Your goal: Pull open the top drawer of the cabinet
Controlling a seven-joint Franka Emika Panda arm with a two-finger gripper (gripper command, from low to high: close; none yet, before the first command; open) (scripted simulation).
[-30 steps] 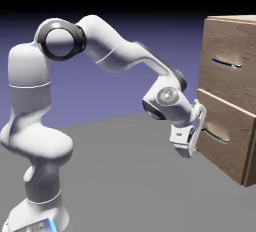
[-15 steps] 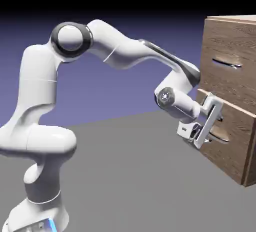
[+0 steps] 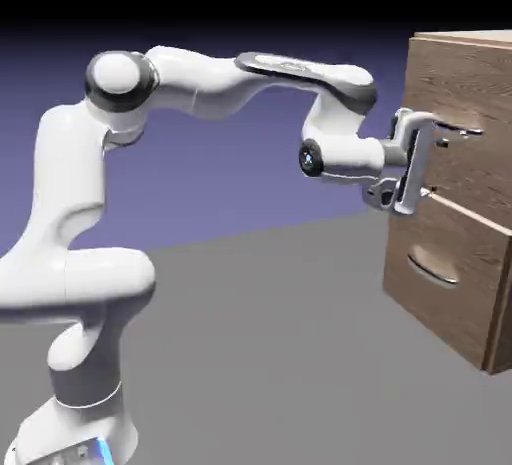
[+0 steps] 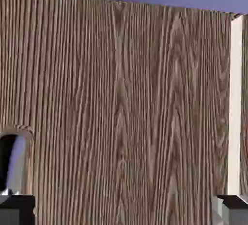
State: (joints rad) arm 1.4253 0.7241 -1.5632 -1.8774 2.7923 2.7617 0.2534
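The cabinet (image 3: 470, 63) stands at the exterior view's right, brown wood grain with two stacked drawers. The top drawer (image 3: 475, 168) carries a slim silver handle (image 3: 466, 132). My gripper (image 3: 437, 158) is level with that drawer's front and points at it, open, with nothing between its fingers. One fingertip (image 3: 443, 126) sits close to the handle's left end; I cannot tell if they touch. In the hand view the top drawer's wood front (image 4: 126, 108) fills the picture. The handle's recess (image 4: 14, 163) shows just above the left fingertip (image 4: 17, 210), off to the side of the gripper (image 4: 124, 215).
The lower drawer (image 3: 450, 298) juts out a little from the cabinet, below my hand, its own silver handle (image 3: 432, 271) facing the arm. A pale edge strip (image 4: 236, 103) runs down the hand view's right side. Grey table (image 3: 260, 353) lies under the arm.
My hand has risen from the lower drawer's handle to the top drawer's height and turned to face its front. The jaws stayed open.
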